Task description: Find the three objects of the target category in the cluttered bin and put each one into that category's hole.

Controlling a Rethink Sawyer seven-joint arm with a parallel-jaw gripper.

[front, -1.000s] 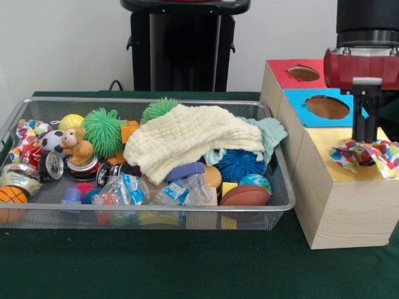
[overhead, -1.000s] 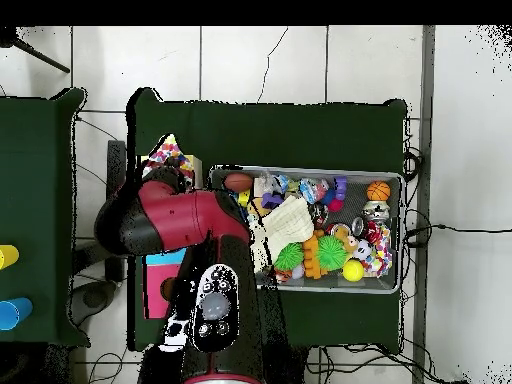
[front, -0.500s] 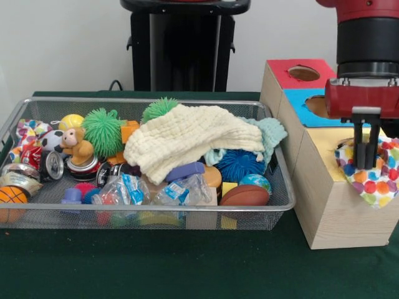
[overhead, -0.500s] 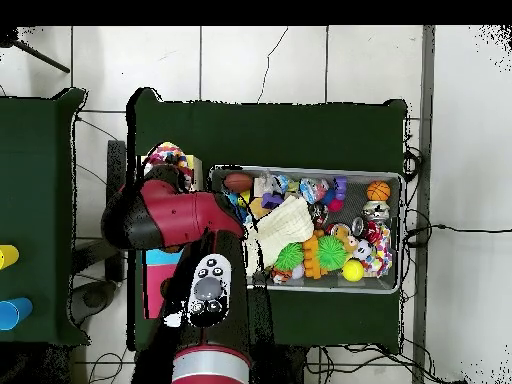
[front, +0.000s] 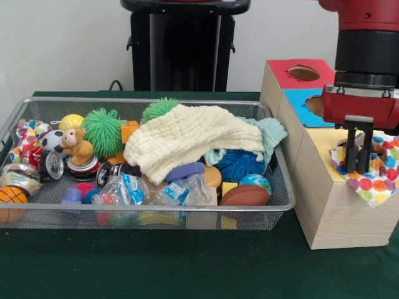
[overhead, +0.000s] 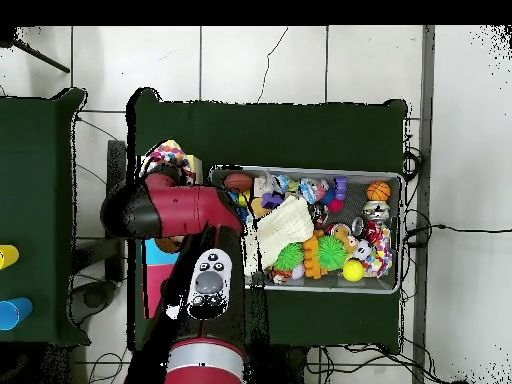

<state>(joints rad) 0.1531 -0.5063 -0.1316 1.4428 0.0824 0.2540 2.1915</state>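
Since a second ago, the spotted cloth (front: pixel 378 175) has opened out and now lies flat over the yellow top of the wooden box (front: pixel 340 212), with one corner hanging down the box's front side. Half a second ago the cloth hung lower from the end effector (front: pixel 357 169). Now the end effector stands right on the cloth, over the yellow hole, with its two black fingers (front: pixel 351 152) close together; I cannot tell if they grip the cloth or only touch it.

From above, the red arm (overhead: pixel 175 212) covers most of the box, and only a bit of the cloth shows.

Behind the yellow part, the box has a blue top with a hole (front: pixel 315 104) and a red top with a hole (front: pixel 303 73).

On the green bench (front: pixel 156 265) sits the wire bin (front: pixel 277 205), full of things. A big cream cloth (front: pixel 187 140) lies on top of the pile, with a pale green cloth (front: pixel 269 132) beside it. Around them are green spiky balls (front: pixel 103 129), a blue spiky ball (front: pixel 240 164), a toy monkey (front: pixel 76 145), cans (front: pixel 53 164), a small basketball (front: pixel 11 195), a brown football (front: pixel 247 195) and plastic wrappers (front: pixel 124 189).
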